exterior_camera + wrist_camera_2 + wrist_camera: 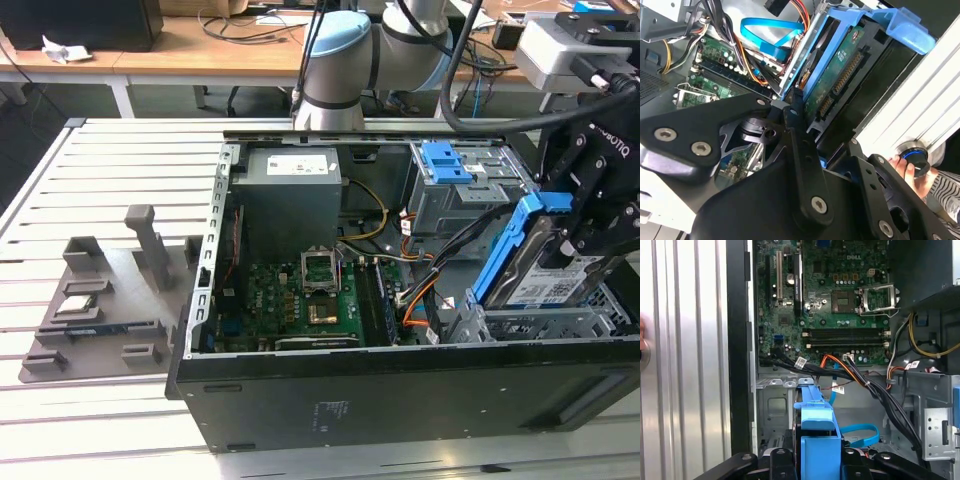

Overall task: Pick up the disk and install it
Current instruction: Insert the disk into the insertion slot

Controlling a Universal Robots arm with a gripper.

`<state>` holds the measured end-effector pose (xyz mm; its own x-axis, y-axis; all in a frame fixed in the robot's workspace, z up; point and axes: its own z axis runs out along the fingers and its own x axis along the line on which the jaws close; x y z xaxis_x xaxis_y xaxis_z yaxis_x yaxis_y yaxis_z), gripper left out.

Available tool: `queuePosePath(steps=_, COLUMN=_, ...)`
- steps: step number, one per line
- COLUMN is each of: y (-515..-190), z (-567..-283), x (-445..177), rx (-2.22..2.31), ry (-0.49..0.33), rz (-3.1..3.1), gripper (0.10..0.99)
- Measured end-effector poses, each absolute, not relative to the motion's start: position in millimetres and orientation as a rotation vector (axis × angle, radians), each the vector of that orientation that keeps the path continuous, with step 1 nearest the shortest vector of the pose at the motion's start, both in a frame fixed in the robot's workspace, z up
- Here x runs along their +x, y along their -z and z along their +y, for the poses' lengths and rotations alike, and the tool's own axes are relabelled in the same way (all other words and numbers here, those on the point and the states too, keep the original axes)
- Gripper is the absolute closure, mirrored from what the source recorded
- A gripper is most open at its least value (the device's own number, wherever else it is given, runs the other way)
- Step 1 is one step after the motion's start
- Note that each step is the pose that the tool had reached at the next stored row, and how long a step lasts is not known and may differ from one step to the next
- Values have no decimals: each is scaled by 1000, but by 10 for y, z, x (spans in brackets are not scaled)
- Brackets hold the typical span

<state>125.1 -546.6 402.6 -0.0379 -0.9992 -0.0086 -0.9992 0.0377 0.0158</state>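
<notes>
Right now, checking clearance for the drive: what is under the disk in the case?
Under the tilted silver hard drive in its blue plastic caddy, held by the black gripper, sits a grey metal drive cage. The bay floor below is covered.

Disk point(540, 262) tilted above drive cage point(530, 322) (motherboard point(300, 300) exterior view's left)

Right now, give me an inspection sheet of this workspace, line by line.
Surface: slatted metal table carrying the open computer case.
Job's things: the disk, in its blue caddy, tilted over the drive cage at the exterior view's right.
Clutter: grey fixture tray with a small chip.
End effector: end effector shut on the disk.
Cables: orange and black bundle beside the motherboard; blue ribbon cable.
Surroundings: desks behind; a person's hand nearby.
</notes>
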Motion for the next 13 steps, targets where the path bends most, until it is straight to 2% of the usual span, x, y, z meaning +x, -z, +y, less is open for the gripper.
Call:
queuePosePath(steps=4, y=-3983, z=-5466, x=1251, rx=2176, ry=27, rz=-2259, gripper=714)
queuePosePath(steps=5, y=-3983, z=-5466, x=1251, rx=2176, ry=27, rz=-2259, gripper=647)
queuePosePath(steps=10, y=-3982, z=-5466, x=1251, rx=2176, ry=27, rz=-2259, gripper=663)
queuePosePath(steps=11, y=-3982, z=-5466, x=1251, rx=2176, ry=27, rz=-2260, gripper=792)
queuePosePath(steps=13, y=-3981, z=-5466, x=1251, rx=2176, ry=27, rz=-2260, gripper=910)
